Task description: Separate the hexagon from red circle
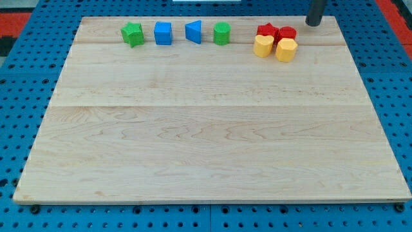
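The yellow hexagon point(286, 49) lies near the view's top right, touching the red circle point(287, 33) just above it. A red star point(267, 31) and a yellow heart point(262, 46) sit pressed against them on the left, forming a tight cluster. My tip point(313, 24) is at the view's top right, on the board's top edge, a short way to the right of and above the red circle, not touching any block.
A row along the view's top holds a green star point(133, 34), a blue cube point(163, 33), a blue triangle point(193, 31) and a green cylinder point(221, 33). The wooden board point(212, 129) rests on a blue pegboard.
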`<state>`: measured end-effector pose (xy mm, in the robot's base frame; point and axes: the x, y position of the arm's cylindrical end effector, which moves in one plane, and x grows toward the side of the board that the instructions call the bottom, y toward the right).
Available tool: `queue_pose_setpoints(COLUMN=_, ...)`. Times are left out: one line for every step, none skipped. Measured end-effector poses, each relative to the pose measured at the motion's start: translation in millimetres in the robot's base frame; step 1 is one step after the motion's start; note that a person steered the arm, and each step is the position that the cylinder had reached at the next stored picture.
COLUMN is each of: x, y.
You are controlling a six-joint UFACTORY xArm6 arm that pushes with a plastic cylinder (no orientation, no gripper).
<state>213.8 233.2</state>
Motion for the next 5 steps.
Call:
queue_pose_setpoints(x=1, y=0)
queue_pose_setpoints(x=-2, y=1)
queue_pose_setpoints(x=-6, y=6)
queue_pose_setpoints(x=-6, y=10)
queue_pose_setpoints(x=-6, y=12)
